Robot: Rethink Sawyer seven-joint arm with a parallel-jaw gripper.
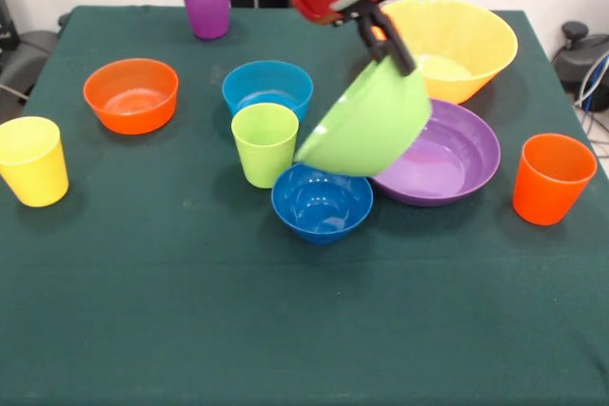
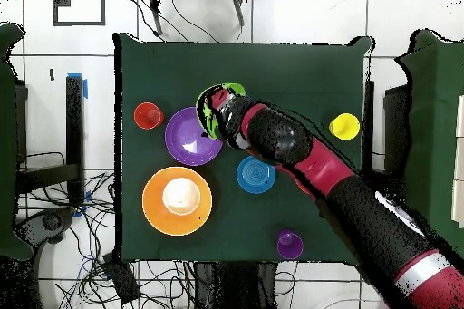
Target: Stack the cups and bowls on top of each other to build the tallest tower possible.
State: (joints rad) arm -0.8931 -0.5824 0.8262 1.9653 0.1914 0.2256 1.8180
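Lime green bowl (image 1: 369,125): you've got it hanging tilted off the gripper (image 1: 385,45), mouth turned away, over the dark blue bowl (image 1: 322,203) and the purple bowl's (image 1: 447,154) near rim.
Gripper: your fingers are clamped on the green bowl's upper rim.
Neighbours: lime green cup (image 1: 265,143) just beside; yellow-orange bowl (image 1: 457,40) behind.
Overhead: arm (image 2: 317,165) covers the green bowl.

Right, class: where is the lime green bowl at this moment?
In the front view the lime green bowl hangs tilted from the gripper near the middle, above the dark blue bowl and the purple bowl.
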